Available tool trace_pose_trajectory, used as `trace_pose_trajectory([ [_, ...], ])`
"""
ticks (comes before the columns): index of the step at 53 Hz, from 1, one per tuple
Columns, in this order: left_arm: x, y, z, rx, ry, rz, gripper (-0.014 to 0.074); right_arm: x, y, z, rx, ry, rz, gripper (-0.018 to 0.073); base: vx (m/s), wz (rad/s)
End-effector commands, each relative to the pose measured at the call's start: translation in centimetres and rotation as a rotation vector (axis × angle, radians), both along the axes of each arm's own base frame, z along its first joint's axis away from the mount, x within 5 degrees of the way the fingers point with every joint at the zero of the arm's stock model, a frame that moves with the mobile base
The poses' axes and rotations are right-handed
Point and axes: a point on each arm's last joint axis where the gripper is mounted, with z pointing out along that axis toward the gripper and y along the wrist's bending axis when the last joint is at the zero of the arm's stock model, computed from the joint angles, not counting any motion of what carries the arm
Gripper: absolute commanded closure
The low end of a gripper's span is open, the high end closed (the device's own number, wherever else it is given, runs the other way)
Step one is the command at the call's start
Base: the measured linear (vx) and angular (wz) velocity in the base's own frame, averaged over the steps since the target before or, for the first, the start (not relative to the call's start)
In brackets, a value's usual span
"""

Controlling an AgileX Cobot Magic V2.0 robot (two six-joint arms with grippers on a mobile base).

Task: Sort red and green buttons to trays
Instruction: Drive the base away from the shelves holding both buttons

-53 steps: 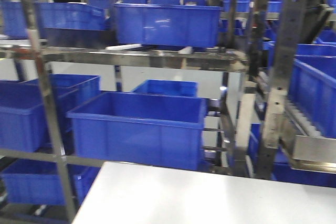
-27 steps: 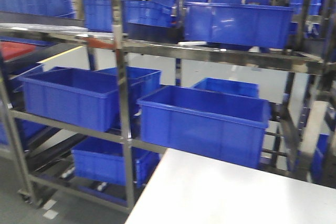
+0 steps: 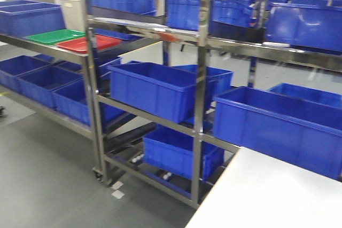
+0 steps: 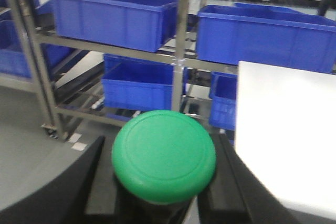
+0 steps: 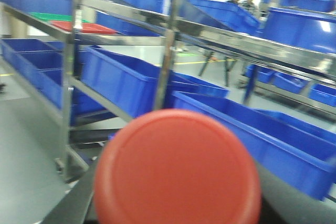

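Left tool (image 4: 164,198) is clenched on the green button (image 4: 164,153), dark fingers (image 4: 68,192) flanking its cap. Right tool (image 5: 178,214) grasps the red button (image 5: 177,166). Far left, the green tray (image 3: 53,36) and red tray (image 3: 88,43) lie side by side on a steel rack (image 3: 88,89). Blue crates (image 3: 155,86) crowd the shelves between, and the white table (image 3: 278,196) sits near right.

Both of your grippers are loaded and held up off any surface.
Your left black two-finger gripper (image 4: 161,150) is closed on a green mushroom-capped push-button (image 4: 164,156), with its fingers (image 4: 79,187) flanking the cap on both sides. Your right black gripper (image 5: 178,182) clasps a red mushroom-capped push-button (image 5: 177,169). The right fingers (image 5: 296,198) barely show past the cap's edges.
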Motion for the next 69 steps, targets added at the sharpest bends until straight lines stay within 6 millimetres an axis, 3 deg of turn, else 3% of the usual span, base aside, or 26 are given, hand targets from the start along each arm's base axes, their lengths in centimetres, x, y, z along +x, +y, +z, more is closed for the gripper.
trace_pose_trajectory([
  [1, 0.01, -0.29, 1.71, -0.035, -0.101, -0.031, 0.0596, -0.02, 0.10, 1.16, 0.009, -0.035, 0.012, 0.0569, -0.12, 0.45],
  [69, 0.01, -0.29, 1.71, -0.034, -0.101, -0.031, 0.0596, -0.02, 0.10, 1.16, 0.009, -0.035, 0.012, 0.0569, 0.00, 0.44],
])
